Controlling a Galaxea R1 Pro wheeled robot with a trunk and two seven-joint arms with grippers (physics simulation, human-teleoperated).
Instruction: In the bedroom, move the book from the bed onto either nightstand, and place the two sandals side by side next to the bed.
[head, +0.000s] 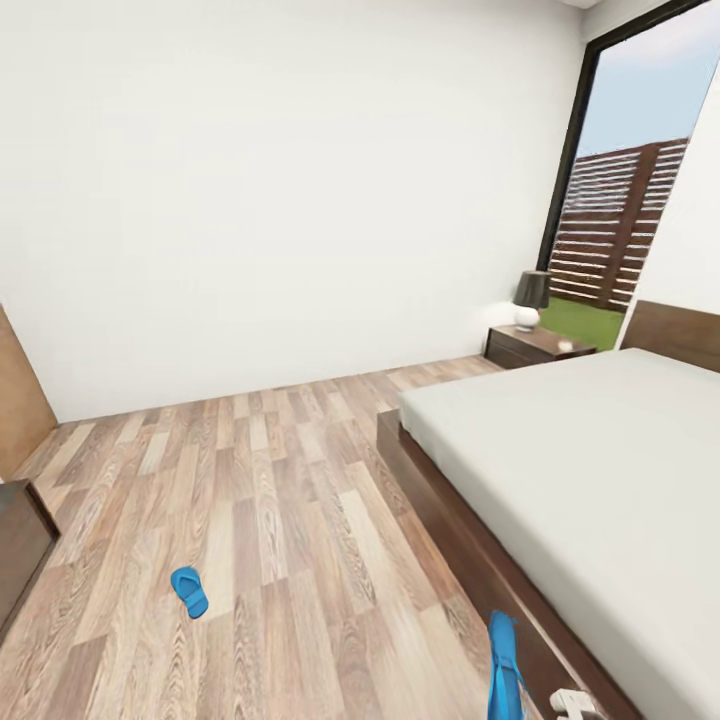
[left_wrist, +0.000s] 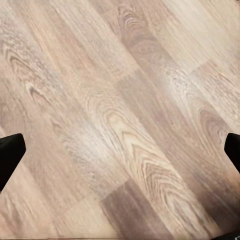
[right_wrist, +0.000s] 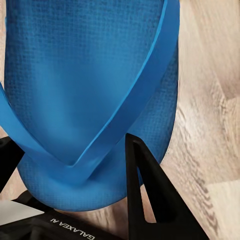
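**Two blue sandals apart on the bedroom floor, one in the right gripper**

Two sandals show in the head view. One sandal (head: 188, 591) lies flat on the wood-plank floor (head: 280, 500), well apart from the bed (head: 600, 480) and out in the open room. The other sandal (head: 503, 668) sits at the bottom edge of the view, just beside the dark wooden frame of the bed, with a white part of the right arm (head: 575, 703) beside it.

From the right wrist, that second sandal (right_wrist: 90, 90) is seen close up, sole and straps facing the camera. The right gripper (right_wrist: 75, 165) has its black fingers (right_wrist: 150, 195) closed against the sandal's rounded end, one on each side of it.

From the left wrist, the left gripper (left_wrist: 120, 150) hangs over bare floor planks, its two dark fingertips (left_wrist: 10, 150) spread wide at the edges of the frame with nothing between them.

Beyond the bed, the nightstand (head: 535, 346) stands by the tall window (head: 630, 170), bearing a black-shaded lamp (head: 530, 298). The mattress top in view is plain and pale.
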